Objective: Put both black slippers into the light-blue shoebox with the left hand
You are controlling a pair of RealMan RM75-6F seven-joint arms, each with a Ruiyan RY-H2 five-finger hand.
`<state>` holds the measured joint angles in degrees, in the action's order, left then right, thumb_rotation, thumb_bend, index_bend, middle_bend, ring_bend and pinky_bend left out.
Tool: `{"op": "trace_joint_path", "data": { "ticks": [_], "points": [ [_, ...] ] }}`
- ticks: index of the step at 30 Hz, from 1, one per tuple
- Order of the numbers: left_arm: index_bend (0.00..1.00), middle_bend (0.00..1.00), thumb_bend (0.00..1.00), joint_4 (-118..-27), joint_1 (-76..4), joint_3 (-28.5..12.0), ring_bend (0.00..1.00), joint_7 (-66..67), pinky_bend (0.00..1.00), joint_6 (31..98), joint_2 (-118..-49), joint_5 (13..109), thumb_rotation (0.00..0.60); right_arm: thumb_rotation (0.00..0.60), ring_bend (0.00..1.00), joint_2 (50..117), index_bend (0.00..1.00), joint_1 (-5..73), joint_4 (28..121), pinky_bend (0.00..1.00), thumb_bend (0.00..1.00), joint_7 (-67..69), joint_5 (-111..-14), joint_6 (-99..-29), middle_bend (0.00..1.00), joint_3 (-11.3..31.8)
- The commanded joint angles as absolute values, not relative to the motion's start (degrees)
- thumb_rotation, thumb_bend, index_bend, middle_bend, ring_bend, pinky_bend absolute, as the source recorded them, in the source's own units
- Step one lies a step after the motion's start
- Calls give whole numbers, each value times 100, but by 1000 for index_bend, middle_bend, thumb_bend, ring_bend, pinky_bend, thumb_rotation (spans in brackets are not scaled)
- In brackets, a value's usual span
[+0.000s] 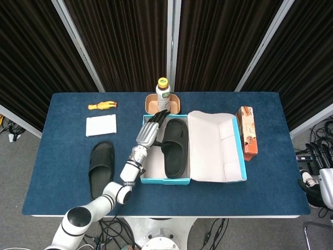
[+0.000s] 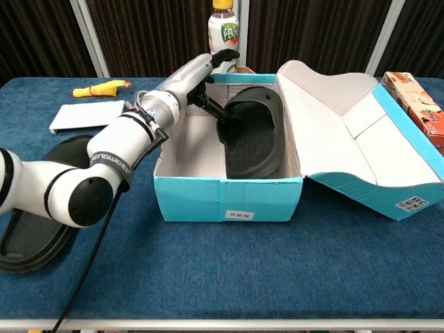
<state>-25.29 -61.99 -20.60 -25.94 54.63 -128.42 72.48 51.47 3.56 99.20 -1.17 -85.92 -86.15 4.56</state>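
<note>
Chest view crops the outer slipper (image 2: 28, 229); left hand (image 2: 201, 73) spread above the shoebox (image 2: 229, 198), holding nothing.

The head view looks down from high up and takes in the whole blue desk (image 1: 260, 172), with dark curtains at 12 o'clock and the floor around the edges. The chest view sits low at the desk's near edge, looks straight across toward the curtains, and is much closer. Both views share the light-blue shoebox (image 1: 166, 180) (image 2: 229, 198), the slipper inside it (image 1: 174, 148) (image 2: 253, 135), the bottle (image 1: 163, 94) (image 2: 223, 31) behind it and the left hand (image 1: 151, 129) (image 2: 201, 73).
</note>
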Motion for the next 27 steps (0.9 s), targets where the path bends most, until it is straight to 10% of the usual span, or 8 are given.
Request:
{"op": "trace_joint_path", "data": {
  "ticks": [1, 12, 17, 27],
  "points": [
    [64, 0, 0, -2863, -6070, -1871, 0, -2054, 149, 5675, -12599, 7419, 600, 600, 0, 5144, 0, 352, 9902, 44, 106, -92, -8618, -8622, 82, 445],
    [86, 0, 0, -6119, -5540, -1229, 0, -69, 152, 5450, -10376, 7769, 600, 600, 0, 5182, 0, 350, 9803, 44, 110, 28, -8684, -8626, 82, 422],
    [300, 188, 17, -7630, -5455, -1052, 105, 548, 239, 5249, -9229, 7896, 600, 600, 0, 5220, 0, 384, 9758, 44, 110, 69, -8743, -8614, 82, 423],
    [399, 339, 317, -9036, -5552, -850, 126, 765, 234, 4383, -8183, 7600, 600, 600, 0, 5241, 0, 380, 9736, 44, 111, 85, -8751, -8617, 82, 413]
  ]
}}
